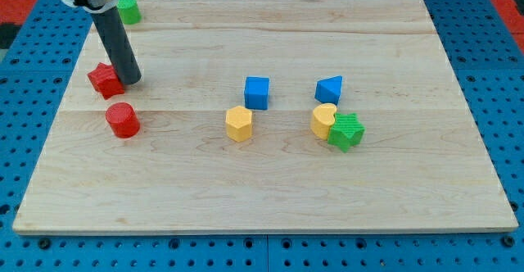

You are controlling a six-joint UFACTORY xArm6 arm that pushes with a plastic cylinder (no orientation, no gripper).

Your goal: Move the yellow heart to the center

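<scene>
— Dark rod first: what do we lose at the view's top?

— Our arm is cut off there; my tip [130, 81] touches the red star block [104, 79]. No fingers to report.

— Surface?

— Pale wooden board [270, 182] on blue pegboard [508, 100].

— Our yellow heart block [323, 120]?

— Right of centre, against the green star block [346, 131]; its lobes possibly face up, hard to tell.

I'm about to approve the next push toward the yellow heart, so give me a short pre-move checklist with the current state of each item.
1. My tip visible: ok, beside the red star.
2. Yellow heart identified: ok; the other yellow block looks hexagonal.
3. Tip near heart: not ok, far at view's left.
4. Heart free: not ok, touching the green star.
5. Centre free: cannot tell; blue cube close.
</scene>
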